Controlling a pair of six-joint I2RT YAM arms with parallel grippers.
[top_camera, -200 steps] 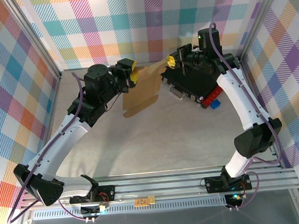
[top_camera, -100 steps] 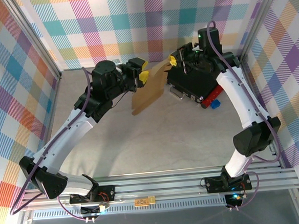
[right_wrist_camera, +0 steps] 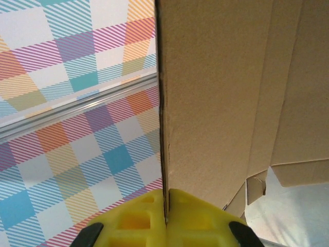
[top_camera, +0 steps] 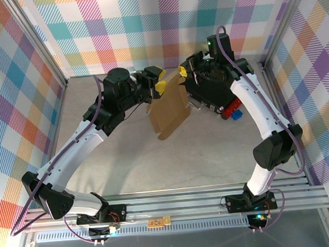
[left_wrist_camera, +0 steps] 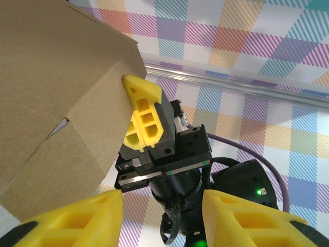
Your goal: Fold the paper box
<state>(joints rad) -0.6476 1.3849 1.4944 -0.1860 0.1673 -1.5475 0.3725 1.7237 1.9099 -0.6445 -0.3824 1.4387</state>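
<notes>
Plenty is hidden here: the right arm sweeps over the black case (top_camera: 207,93) at the back of the counter (top_camera: 127,154), covering a good part of it. A red piece (top_camera: 233,107) and a blue piece (top_camera: 238,115) peek out beside the case, too small to name. The paper box (top_camera: 169,109) hangs as a flat brown sheet, tilted, up between the two arms in the middle rear. Its lowest corner dips toward the counter, and whether it touches is hard to tell. From the right wrist the cardboard runs off the frame, so its flaps are cut off. The right gripper (top_camera: 182,71) is clenched on the sheet's upper edge, yellow fingers (right_wrist_camera: 128,218) pinched together with the cardboard slotted between them. That arm rises from its base, bends at the elbow and reaches back over the case. The left arm arcs up from the near left, wrist turned toward the sheet. The left gripper (top_camera: 160,80) sits just beside the box's upper left corner. Its fingers (left_wrist_camera: 77,221) stand apart, released, with no cardboard seen between them.
</notes>
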